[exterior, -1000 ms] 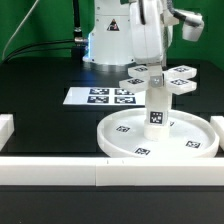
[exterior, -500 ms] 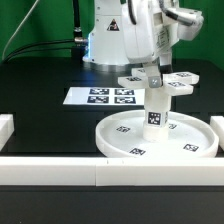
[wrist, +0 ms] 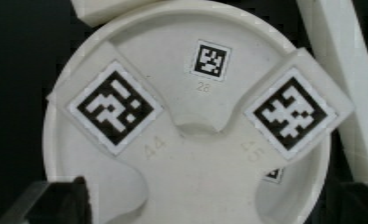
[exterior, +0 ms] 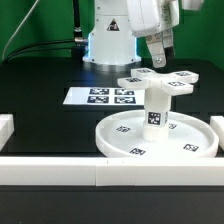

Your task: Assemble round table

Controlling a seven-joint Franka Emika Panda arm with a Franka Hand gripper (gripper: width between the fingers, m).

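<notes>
The large round disc, smooth white plastic with a raised rim, lies flat on the black surface, and the short thick cylinder leg stands upright on its middle, a square black-and-white tag on the leg's side. The cross-shaped piece sits on top of the leg, directly below the hand, its flat arms spread level and each bearing a tag. Only the exterior view shows this stack and the hand hanging above the cross with its light grey fingers pointing down and a gap under them; they grip nothing, though how wide they stand cannot be told there. The wrist view gives the close look instead: the cross-shaped piece from above, matte white, with square-cornered arms, a shallow dished centre and crisp tags, and the two dark fingertips at the picture's edge set well apart. Behind and left of the disc lies the marker board, and in front of the disc the long white border bars.
</notes>
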